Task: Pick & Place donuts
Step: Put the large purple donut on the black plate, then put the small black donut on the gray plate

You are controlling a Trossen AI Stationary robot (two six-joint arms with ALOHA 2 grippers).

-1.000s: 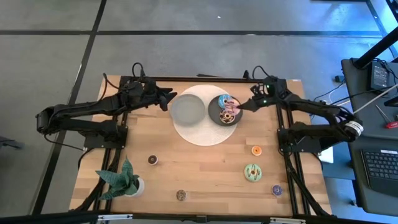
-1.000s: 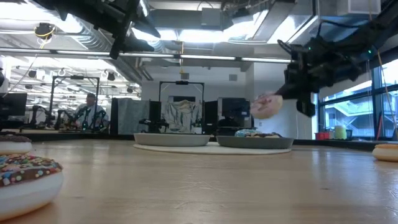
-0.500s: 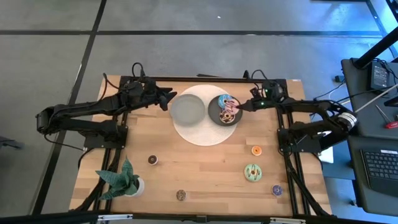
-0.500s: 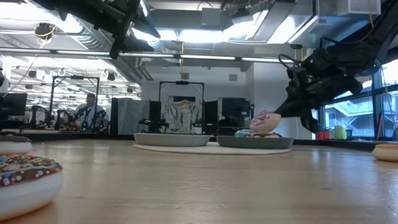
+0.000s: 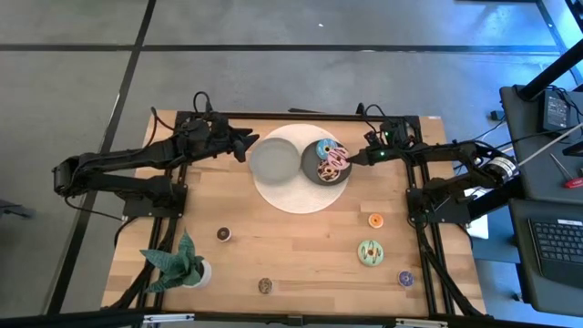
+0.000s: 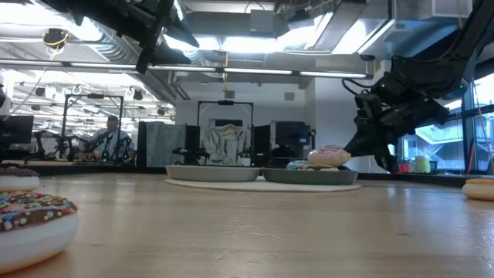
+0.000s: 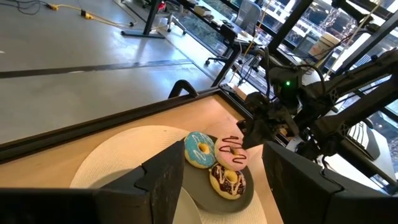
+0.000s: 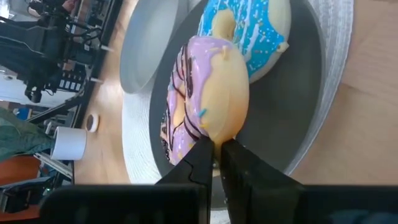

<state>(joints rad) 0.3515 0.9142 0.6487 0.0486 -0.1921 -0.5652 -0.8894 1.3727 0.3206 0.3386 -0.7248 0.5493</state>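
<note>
On the table (image 5: 301,246) lay a white mat (image 5: 293,197) carrying two grey plates. The right gripper (image 5: 353,158) was clamped on a pink donut (image 5: 338,160) resting on the dark plate (image 5: 311,169), beside a blue one (image 5: 322,149). The left gripper (image 5: 246,146) hovered beside the mat, fingers apart.

A grey floor (image 5: 82,55) crossed by dark lines is seen; ceiling lights (image 6: 255,42) and windows (image 6: 432,131) are shown.
</note>
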